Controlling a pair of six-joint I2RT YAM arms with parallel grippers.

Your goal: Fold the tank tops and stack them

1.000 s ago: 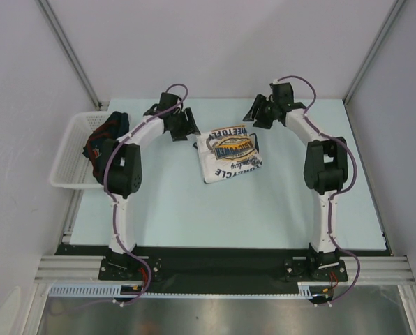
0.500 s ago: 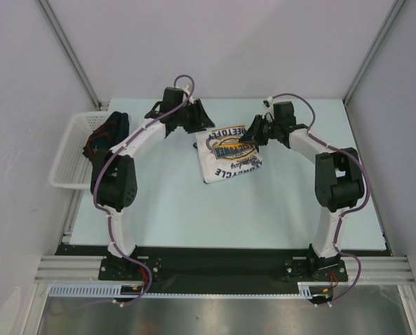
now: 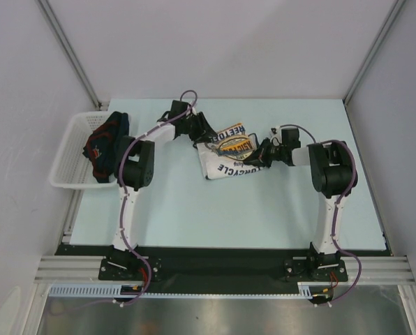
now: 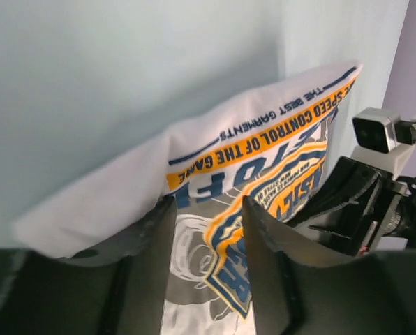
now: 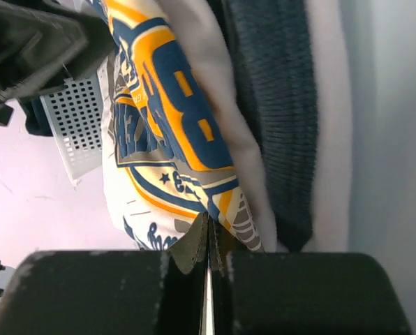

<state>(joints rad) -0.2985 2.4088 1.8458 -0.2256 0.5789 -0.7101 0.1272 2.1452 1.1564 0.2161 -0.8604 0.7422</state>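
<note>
A pale blue tabletop (image 3: 229, 209) fills the booth between grey walls, seen from the overhead camera. Two white-and-black arms rise from its 6 o'clock edge. The left arm (image 3: 135, 167) bends in toward the middle from 8 o'clock, and the right arm (image 3: 331, 167) reaches in low from 4 o'clock.

A white mesh basket (image 3: 67, 150) sits off the tabletop's 9 o'clock edge. The navy tank top (image 3: 105, 143), with dark-red trim showing, is bundled over the basket's tabletop-side rim.

The white tank top (image 3: 225, 164) lies folded just toward 12 o'clock of the tabletop's centre. Its yellow-and-blue chest print faces up and the cloth is rucked between the two claws. It lies well apart from the navy one.

The left claw (image 3: 202, 132) meets the white tank top at its 10 o'clock corner. From the left wrist, that claw (image 4: 206, 209) has its fingers parted astride the cloth's edge, with the print (image 4: 264, 146) showing in the gap between them.

The right claw (image 3: 260, 155) comes in at the top's 3 o'clock edge. From the right wrist, that claw (image 5: 208, 237) is closed tight, its fingertips pinching a fold of the printed cloth (image 5: 166, 105) beside a band of dark ribbed trim
</note>
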